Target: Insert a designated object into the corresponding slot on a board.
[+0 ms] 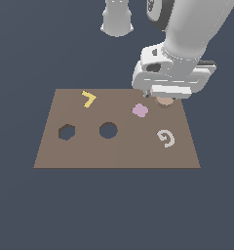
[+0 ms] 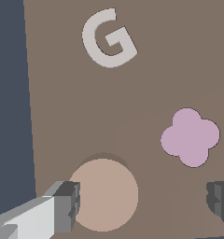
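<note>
The tan-peach round disc (image 1: 164, 102) lies on the brown board (image 1: 128, 151) near its far edge, at the exterior view's right, and the gripper partly hides it there. In the wrist view the disc (image 2: 104, 193) sits flat on the board (image 2: 62, 116) between the fingers, close beside one grey fingertip (image 2: 67, 205) and well apart from the other. My gripper (image 1: 156, 96) (image 2: 142, 203) is open and low over the disc. The slot, a dark round hole (image 1: 108, 130), lies mid-board, far from the gripper.
A dark hexagonal hole (image 1: 66, 132) sits to the exterior view's left of the round one. A pink lobed piece (image 1: 140, 110) (image 2: 190, 137) lies right beside the disc. A pale spiral piece (image 1: 165, 138) (image 2: 108, 39) and a yellow angled piece (image 1: 88, 98) also rest on the board.
</note>
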Available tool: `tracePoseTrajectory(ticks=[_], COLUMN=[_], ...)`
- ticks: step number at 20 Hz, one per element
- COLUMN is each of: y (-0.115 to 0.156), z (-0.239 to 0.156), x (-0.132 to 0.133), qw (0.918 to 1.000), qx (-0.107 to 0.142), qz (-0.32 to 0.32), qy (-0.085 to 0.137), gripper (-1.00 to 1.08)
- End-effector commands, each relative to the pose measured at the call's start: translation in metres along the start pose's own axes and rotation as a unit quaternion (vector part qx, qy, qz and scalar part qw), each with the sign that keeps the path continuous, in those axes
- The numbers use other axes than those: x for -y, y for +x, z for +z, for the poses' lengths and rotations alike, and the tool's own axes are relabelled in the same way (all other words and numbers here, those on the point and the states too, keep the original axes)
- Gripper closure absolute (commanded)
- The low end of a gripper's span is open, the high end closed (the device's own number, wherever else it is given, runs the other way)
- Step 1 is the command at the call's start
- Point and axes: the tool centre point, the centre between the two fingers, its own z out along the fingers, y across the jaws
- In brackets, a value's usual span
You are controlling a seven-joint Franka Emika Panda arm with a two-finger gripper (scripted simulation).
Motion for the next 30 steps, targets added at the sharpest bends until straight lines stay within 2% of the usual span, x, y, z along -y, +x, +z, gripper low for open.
tracePoseTrajectory(ticks=[1, 7, 22, 23, 30], y=[-0.008, -0.017, -0.017, -0.017, -0.017], z=[0.009, 0.021, 0.042, 0.042, 0.042], x=[0.011, 0.026, 0.028, 0.028, 0.028], qw=[1.0, 0.9999, 0.9999, 0.9999, 0.9999], qx=[0.003, 0.007, 0.007, 0.007, 0.007], qz=[0.007, 0.014, 0.014, 0.014, 0.014], qy=[0.001, 0.001, 0.002, 0.002, 0.002], gripper=[-0.92, -0.92, -0.92, 1.08, 1.08])
